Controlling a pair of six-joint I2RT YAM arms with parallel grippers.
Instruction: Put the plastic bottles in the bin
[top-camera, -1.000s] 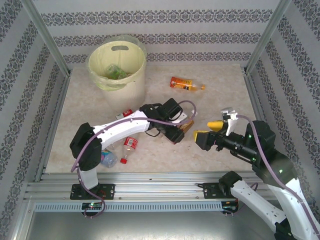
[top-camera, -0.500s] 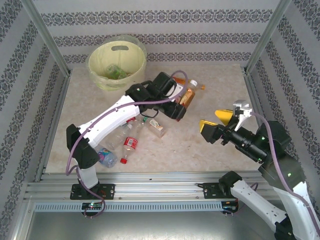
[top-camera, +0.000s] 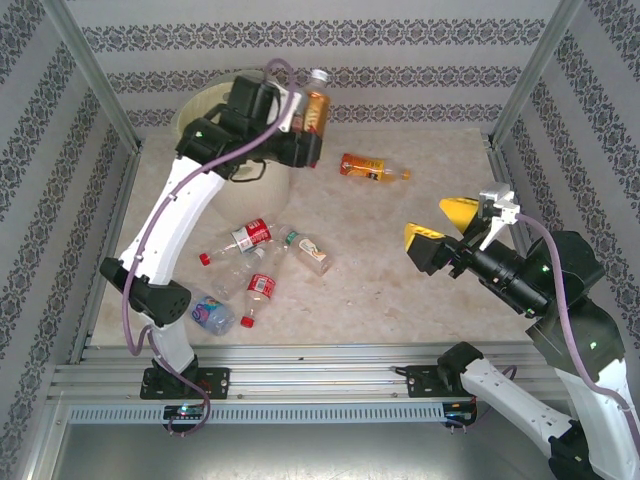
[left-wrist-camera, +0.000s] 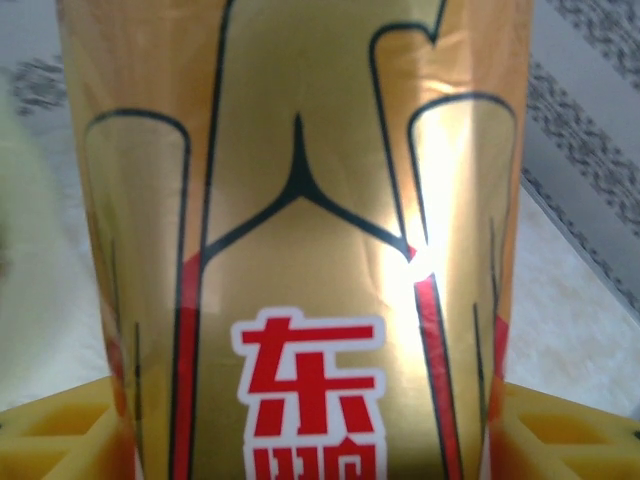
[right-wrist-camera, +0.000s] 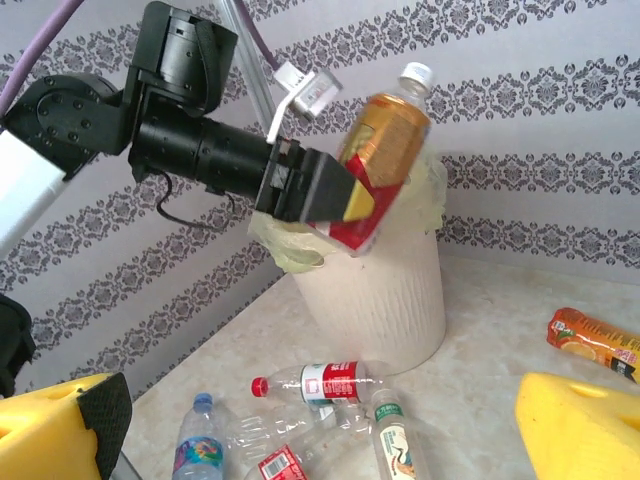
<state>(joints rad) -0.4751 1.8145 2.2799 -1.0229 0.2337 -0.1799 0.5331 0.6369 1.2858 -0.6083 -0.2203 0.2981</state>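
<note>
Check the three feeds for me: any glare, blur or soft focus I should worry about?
Left wrist: the held bottle sits very close, with a bright glare patch on its gold label and the wall behind it soft. Right wrist: sharp on that bottle and the bin, no glare. Top external: even light, only faint shadows on the table, slightly soft overall.

The held bottle (top-camera: 316, 108), upper centre in the top view, has a gold-brown label, red at its foot, and a white cap; close up, its label is gold with black lines and red characters edged white; the bin (top-camera: 274, 190) is pale yellow; the orange bottle (top-camera: 372, 168) lies right of it; the red-labelled bottle (top-camera: 247, 238) has a red cap; the right gripper (top-camera: 438, 226) has yellow fingers; the wallpaper (top-camera: 400, 40) is white with grey damask bands; the table (top-camera: 400, 300) is mottled beige.
</note>
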